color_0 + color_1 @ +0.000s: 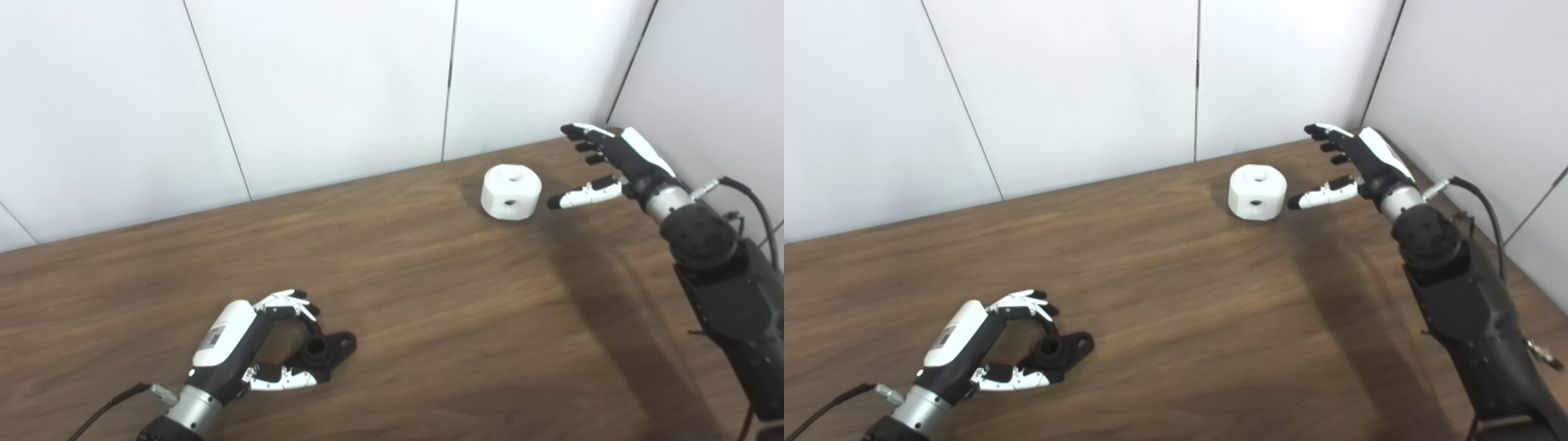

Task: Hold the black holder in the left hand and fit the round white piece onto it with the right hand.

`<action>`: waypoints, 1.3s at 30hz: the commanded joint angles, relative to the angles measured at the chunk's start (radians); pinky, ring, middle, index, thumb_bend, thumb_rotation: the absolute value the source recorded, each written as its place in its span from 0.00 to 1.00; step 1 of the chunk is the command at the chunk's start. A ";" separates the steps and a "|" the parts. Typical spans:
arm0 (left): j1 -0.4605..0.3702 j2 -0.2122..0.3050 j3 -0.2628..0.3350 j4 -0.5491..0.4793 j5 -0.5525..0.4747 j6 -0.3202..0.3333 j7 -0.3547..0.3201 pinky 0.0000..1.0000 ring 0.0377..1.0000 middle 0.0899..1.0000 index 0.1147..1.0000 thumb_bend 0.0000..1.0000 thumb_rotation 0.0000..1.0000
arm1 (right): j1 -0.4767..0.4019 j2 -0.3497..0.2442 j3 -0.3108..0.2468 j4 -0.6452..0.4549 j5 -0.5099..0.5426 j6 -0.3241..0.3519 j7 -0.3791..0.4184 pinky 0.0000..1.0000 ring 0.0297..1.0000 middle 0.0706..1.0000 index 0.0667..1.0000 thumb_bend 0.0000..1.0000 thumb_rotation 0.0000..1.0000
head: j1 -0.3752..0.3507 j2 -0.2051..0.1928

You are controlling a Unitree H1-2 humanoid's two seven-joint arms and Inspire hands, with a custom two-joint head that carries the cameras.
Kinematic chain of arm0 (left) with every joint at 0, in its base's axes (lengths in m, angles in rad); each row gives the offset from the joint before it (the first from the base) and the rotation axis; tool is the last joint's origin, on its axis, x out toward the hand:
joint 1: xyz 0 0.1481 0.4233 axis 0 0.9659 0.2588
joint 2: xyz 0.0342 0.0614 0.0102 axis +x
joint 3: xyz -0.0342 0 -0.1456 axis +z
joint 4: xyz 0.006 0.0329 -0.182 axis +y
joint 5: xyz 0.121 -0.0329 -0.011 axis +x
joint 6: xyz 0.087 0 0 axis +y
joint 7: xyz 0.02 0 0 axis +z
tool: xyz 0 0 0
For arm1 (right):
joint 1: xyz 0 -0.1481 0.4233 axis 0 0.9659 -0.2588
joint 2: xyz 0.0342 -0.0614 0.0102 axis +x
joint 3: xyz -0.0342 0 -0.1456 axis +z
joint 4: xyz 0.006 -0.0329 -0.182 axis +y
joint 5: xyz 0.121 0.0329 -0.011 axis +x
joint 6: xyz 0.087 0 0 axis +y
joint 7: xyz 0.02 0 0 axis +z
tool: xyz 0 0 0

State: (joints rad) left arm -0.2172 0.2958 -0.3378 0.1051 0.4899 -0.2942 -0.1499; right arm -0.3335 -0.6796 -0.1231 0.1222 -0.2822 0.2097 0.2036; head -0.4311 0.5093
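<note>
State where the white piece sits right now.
The white piece stands on the table right of centre, near the back wall, just left of the open right hand, untouched.

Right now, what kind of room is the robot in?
Probably a robot test bench: a bare brown wooden table boxed in by plain white wall panels, holding only a round white piece and a black holder.
</note>
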 commanded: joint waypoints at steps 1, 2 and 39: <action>0.028 0.016 -0.007 0.037 0.007 0.025 -0.028 0.78 0.85 0.69 0.43 0.52 0.07 | -0.062 -0.046 -0.003 -0.008 -0.001 -0.028 -0.001 0.83 0.89 0.90 0.87 1.00 0.25 | -0.001 0.000; 0.029 0.015 -0.007 0.036 0.007 0.026 -0.028 0.78 0.85 0.69 0.43 0.52 0.07 | -0.071 -0.045 0.004 -0.001 -0.004 -0.012 0.002 0.83 0.89 0.90 0.86 1.00 0.25 | 0.000 0.000; 0.056 0.013 -0.009 -0.026 -0.016 0.034 -0.045 0.78 0.85 0.69 0.43 0.52 0.07 | -0.192 -0.016 0.159 0.166 -0.025 0.031 0.044 0.89 0.94 0.93 0.82 1.00 0.23 | 0.022 -0.003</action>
State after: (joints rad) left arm -0.1902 0.2936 -0.3338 0.0769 0.4696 -0.2933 -0.1505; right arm -0.4718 -0.6775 0.0444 0.3146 -0.3025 0.2480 0.2540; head -0.4081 0.5047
